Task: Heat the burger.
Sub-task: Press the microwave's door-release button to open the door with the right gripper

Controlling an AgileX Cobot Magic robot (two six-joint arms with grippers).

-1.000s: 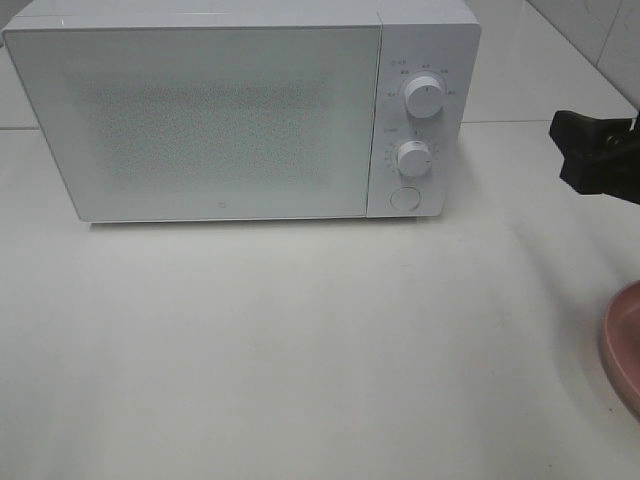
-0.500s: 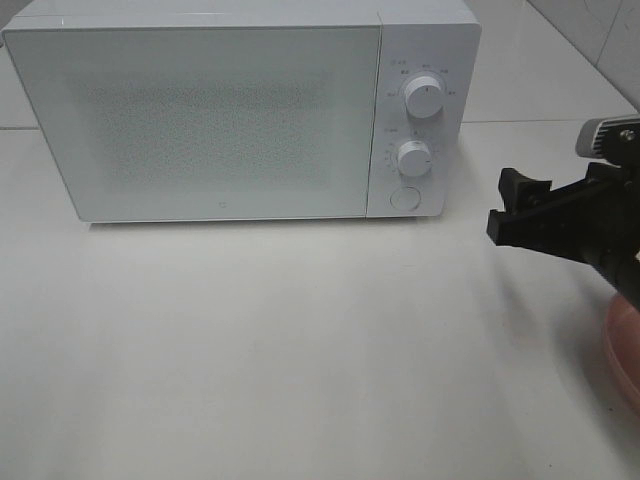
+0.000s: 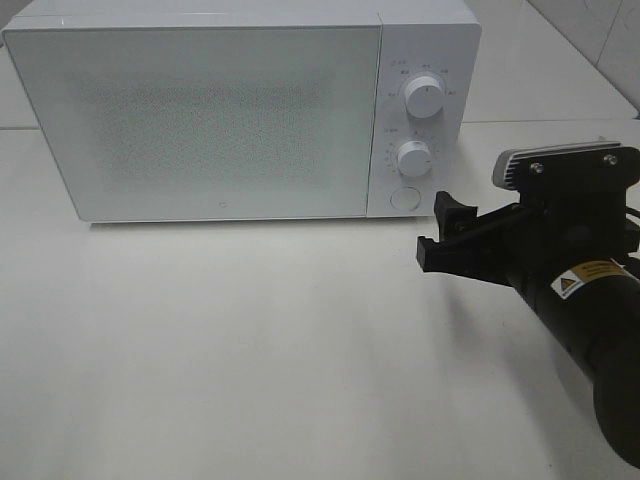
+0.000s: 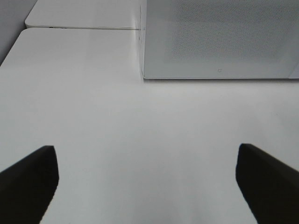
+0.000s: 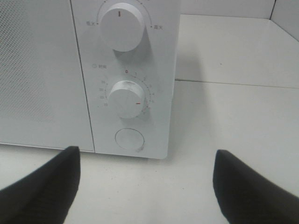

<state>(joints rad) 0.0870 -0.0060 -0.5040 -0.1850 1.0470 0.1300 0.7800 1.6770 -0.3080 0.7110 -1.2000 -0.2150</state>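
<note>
The right tool point(image 3: 438, 232) hovers over the desk point(image 3: 250, 350) near the microwave point(image 3: 200, 110) panel point(image 3: 420, 120), jaws wide apart and empty. The left tool point(image 4: 145, 161), also wide open and empty, faces the closed door point(image 4: 219, 37). The burger is not in view.

The right arm point(image 3: 590, 330) comes in from the lower right corner of the high view, its thick black forearm slanting up and inward. A yellow warning label point(image 3: 585, 278) sits on its side, and a grey camera block point(image 3: 553, 160) is mounted on top of the wrist. The right gripper point(image 3: 437, 230) points toward the microwave's control panel, roughly level. Its two black fingers point(image 5: 42, 186) are spread wide with nothing between them. The left gripper point(image 4: 148, 186) shows only in its own wrist view. There its dark fingers point(image 4: 268, 186) stand far apart at the frame's two sides, empty, angled forward and slightly downward.
</note>
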